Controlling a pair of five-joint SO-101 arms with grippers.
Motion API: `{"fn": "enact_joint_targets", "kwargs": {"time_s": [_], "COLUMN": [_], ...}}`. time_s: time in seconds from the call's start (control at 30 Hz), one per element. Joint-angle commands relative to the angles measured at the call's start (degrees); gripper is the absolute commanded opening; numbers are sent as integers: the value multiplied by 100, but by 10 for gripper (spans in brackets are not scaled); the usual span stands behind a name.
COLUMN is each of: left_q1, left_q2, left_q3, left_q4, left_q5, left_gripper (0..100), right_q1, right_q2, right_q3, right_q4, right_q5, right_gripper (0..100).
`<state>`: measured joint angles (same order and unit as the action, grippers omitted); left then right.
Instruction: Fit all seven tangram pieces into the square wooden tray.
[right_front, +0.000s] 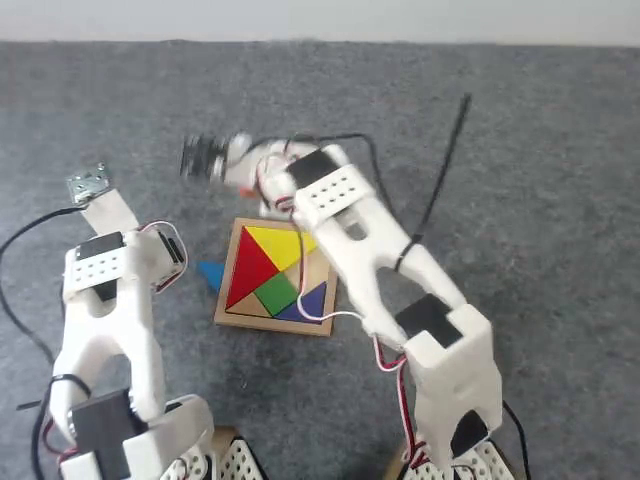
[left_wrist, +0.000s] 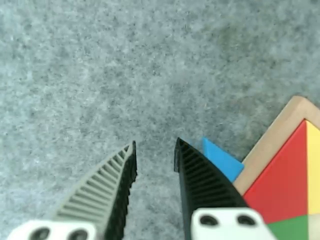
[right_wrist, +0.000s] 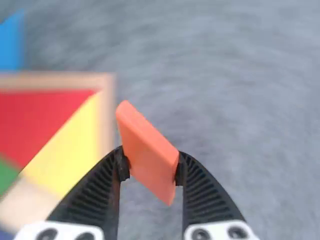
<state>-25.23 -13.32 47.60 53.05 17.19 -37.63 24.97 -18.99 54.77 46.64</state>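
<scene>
Orange and flat, one tangram piece (right_wrist: 147, 152) is clamped by its edges between the two black fingers of the right gripper (right_wrist: 150, 159). It is held tilted above the grey carpet (right_front: 520, 150), beyond the far edge of the square wooden tray (right_front: 229, 285). The left gripper (left_wrist: 155, 145) is seen with its fingers parted and nothing between them. One blue triangular piece (left_wrist: 222, 161) lies flat on the carpet, just beside the black finger (left_wrist: 200, 185) and against the tray's outer rim. Inside the tray four pieces can be counted: one red triangle (right_front: 250, 270), one yellow triangle (right_front: 275, 243), one green piece (right_front: 275, 293) and one violet triangle (right_front: 313, 300). One corner of the tray is hidden by the right arm (right_front: 370, 250).
</scene>
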Motion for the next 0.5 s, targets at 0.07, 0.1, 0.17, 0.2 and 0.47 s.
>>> {"fn": "enact_joint_targets", "kwargs": {"time_s": [0.07, 0.1, 0.17, 0.2, 0.47], "left_q1": [-44, -44, -44, -44, -44], "left_q2": [-273, -273, -273, -273, -264], "left_q3": [-286, -286, -286, -286, -259], "left_q4": [-97, -97, -97, -97, -193], "left_q5": [53, 53, 53, 53, 53], "left_gripper": [126, 126, 126, 126, 126], "right_q1": [356, 400, 488, 532, 637], "right_q2": [-1051, -1174, -1481, -1666, -3758], "right_q3": [-35, -35, -44, -53, -53], "right_q4": [-1051, -1270, -1684, -1895, -2501], "right_q5": [-659, -677, -897, -1073, -3112], "right_gripper": [9, 9, 9, 9, 9]}}
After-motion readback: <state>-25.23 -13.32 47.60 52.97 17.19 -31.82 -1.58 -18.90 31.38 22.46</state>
